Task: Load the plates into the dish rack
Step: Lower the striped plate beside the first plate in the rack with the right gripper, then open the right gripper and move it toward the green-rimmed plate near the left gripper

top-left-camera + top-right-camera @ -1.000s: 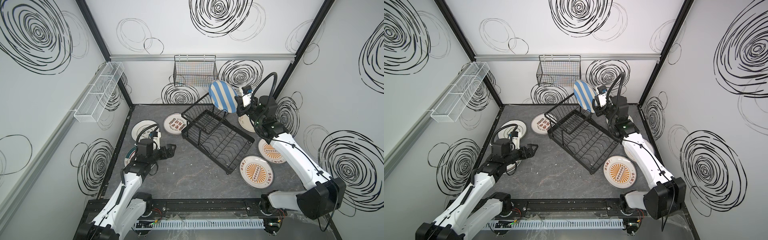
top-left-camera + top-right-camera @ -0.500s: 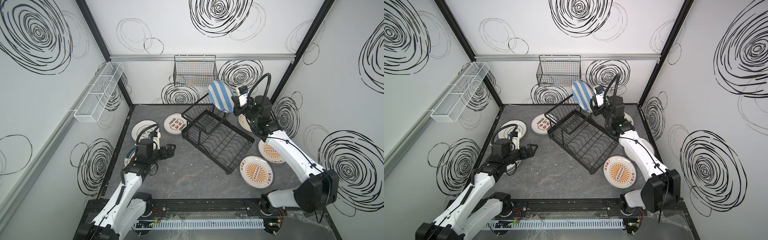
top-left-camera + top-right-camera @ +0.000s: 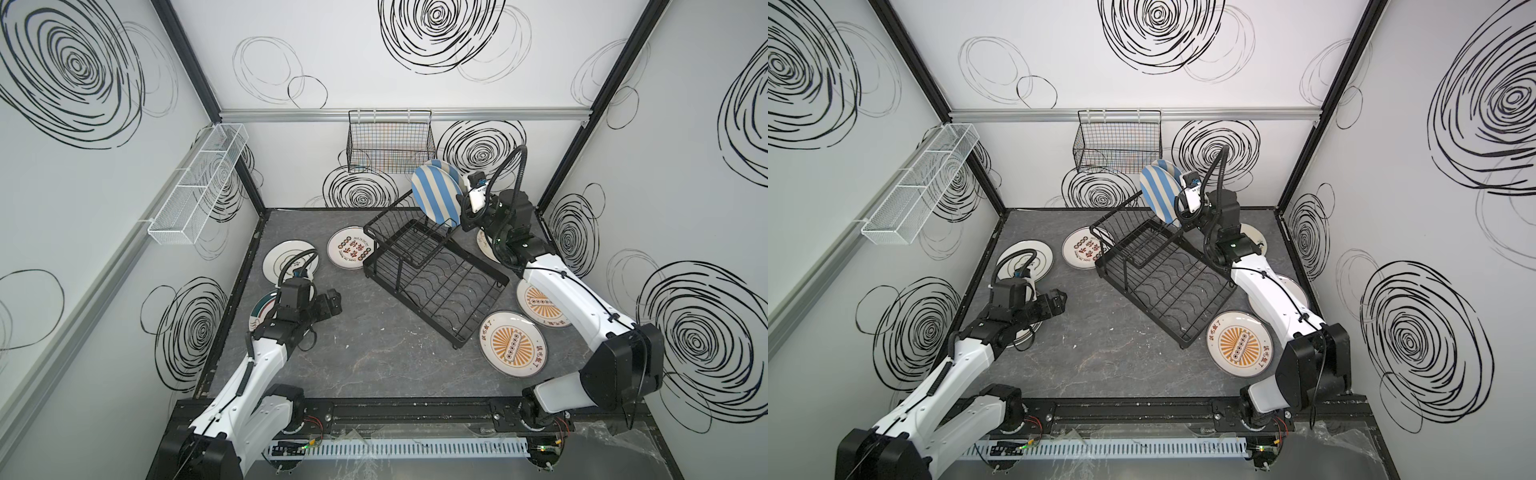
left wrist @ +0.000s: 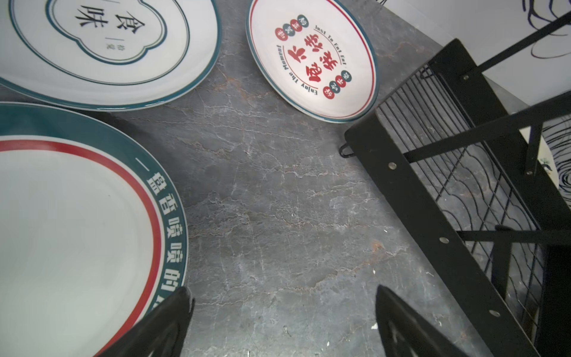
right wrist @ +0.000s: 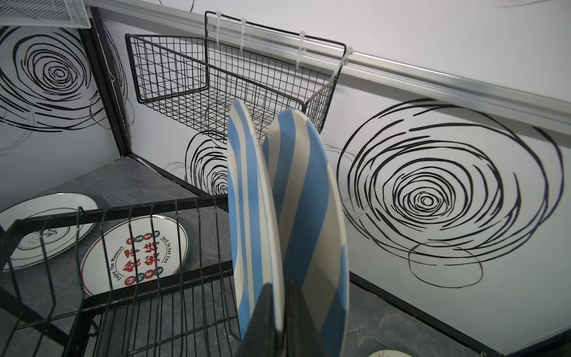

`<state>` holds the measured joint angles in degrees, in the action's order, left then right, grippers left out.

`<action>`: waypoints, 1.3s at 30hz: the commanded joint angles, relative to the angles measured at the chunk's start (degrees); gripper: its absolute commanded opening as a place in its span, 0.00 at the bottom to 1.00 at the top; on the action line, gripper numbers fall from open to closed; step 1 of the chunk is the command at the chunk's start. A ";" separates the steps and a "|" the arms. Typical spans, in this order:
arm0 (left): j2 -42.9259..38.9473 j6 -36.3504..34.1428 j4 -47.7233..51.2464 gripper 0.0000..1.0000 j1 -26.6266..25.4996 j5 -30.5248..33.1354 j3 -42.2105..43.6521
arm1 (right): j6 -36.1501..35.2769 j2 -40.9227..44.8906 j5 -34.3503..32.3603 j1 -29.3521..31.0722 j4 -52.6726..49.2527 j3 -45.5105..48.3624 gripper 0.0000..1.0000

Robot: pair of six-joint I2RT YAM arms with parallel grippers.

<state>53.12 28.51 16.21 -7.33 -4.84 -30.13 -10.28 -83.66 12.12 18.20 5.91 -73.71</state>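
- Right wrist view: right gripper (image 5: 279,296) pinches the rim of the near striped plate (image 5: 247,191).
- That plate has come down, upright, to the dish rack (image 5: 139,207) upper shelf, just beside the second striped plate (image 5: 306,191).
- Judgement: release comes next.
- Left gripper (image 4: 282,290): jaws spread, above the table (image 4: 278,201).

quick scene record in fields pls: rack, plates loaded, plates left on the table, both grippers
rack: black dish rack, askew mid-table
loaded: first striped plate and second striped plate, upright side by side in the upper shelf
on table: six plates flat, including orange sunburst plate and red-lettered plate
left gripper: jaws open, empty, above bare table
right gripper: jaws straddle the first striped plate's rim; clamped or releasing, cannot tell
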 commanded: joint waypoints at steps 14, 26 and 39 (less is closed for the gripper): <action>2.94 4.71 -5.67 0.96 0.00 11.02 2.30 | 0.43 5.28 -4.03 3.09 -6.65 -7.49 0.61; 3.31 5.54 -7.47 0.96 0.92 12.16 4.74 | 7.78 14.69 2.08 2.56 -13.55 -4.89 0.69; 4.80 5.73 -9.40 0.96 1.65 12.63 7.87 | 19.14 30.03 4.56 11.07 -17.30 9.49 0.73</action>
<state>57.32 33.91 9.32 -6.48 6.72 -22.83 5.39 -55.59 16.14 27.49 -10.28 -66.61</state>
